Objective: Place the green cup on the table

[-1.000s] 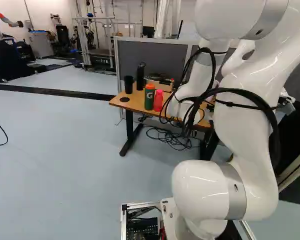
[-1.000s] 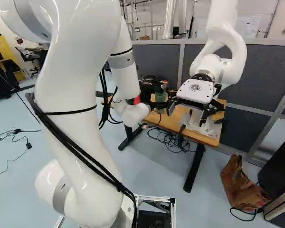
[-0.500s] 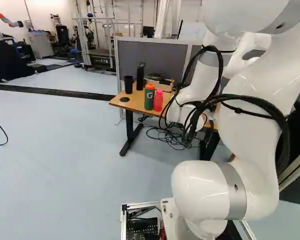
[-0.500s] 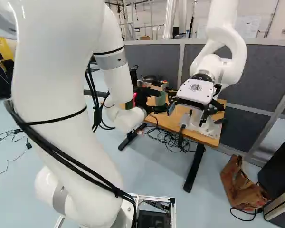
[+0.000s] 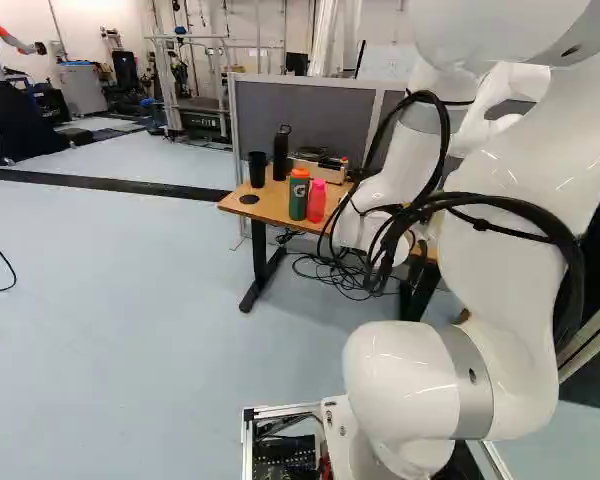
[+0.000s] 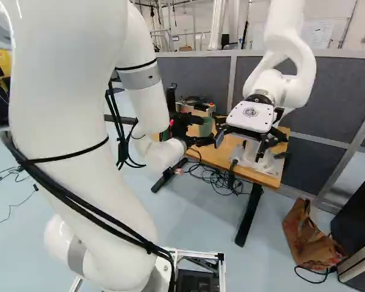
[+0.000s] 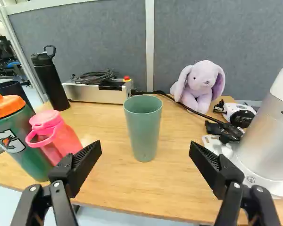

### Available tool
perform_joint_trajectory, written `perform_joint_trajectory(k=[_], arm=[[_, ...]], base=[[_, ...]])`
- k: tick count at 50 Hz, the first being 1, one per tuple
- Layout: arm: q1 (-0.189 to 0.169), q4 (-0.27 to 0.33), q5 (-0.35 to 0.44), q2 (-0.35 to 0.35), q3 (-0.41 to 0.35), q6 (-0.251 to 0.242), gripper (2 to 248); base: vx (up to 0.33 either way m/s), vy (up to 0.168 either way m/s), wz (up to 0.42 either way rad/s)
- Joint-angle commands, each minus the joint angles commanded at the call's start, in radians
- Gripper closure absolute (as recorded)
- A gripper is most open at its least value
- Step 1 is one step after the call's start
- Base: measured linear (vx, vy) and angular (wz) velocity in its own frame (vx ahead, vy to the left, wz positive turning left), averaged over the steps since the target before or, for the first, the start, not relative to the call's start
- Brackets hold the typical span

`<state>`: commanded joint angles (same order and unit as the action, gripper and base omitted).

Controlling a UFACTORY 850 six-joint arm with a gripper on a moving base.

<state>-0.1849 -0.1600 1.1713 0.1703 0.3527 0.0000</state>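
1. Gripper [image 6: 207,130]: two fingers spread wide apart, nothing held; bare gap between the tips in the wrist view.
2. Green cup [image 7: 143,127]: upright on the surface [image 7: 122,188], open end up, directly ahead of the gripper, lined up with the middle of the gap. Neither finger touches it.
3. Pink bottle [image 7: 54,134]: ahead of one finger, off to that side of the cup, standing on the surface; loop on its lid. Contact with the finger: cannot tell.
4. Green bottle [image 7: 23,146], orange lid: just beside the pink one, farther out from the gripper's middle line. Both also show in the left base view.
5. Black cup [image 7: 12,89]: on the same side, behind the green bottle as seen from the gripper; partly hidden by it.
6. Black bottle [image 7: 52,82]: farther ahead on that side, upright, carry loop on top.
7. Box [image 7: 96,93]: ahead of the gripper, beyond the cup; coiled cable on top, red button at one end.
8. Plush bunny [image 7: 202,87]: ahead and toward the other finger's side, farther off than the cup, seated near the partition [image 7: 108,47].
9. Another robot [image 6: 283,85]: base fixed on the surface, out past that other finger.
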Motion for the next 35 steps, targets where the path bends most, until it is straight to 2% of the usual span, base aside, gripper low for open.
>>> perform_joint_trajectory(k=[17,35], arm=[[0.010,0.008,-0.016,-0.023,-0.014,0.000,3],[0.034,0.030,-0.055,-0.083,-0.049,0.000,3]], base=[[0.000,0.000,0.000],[0.000,0.000,0.000]])
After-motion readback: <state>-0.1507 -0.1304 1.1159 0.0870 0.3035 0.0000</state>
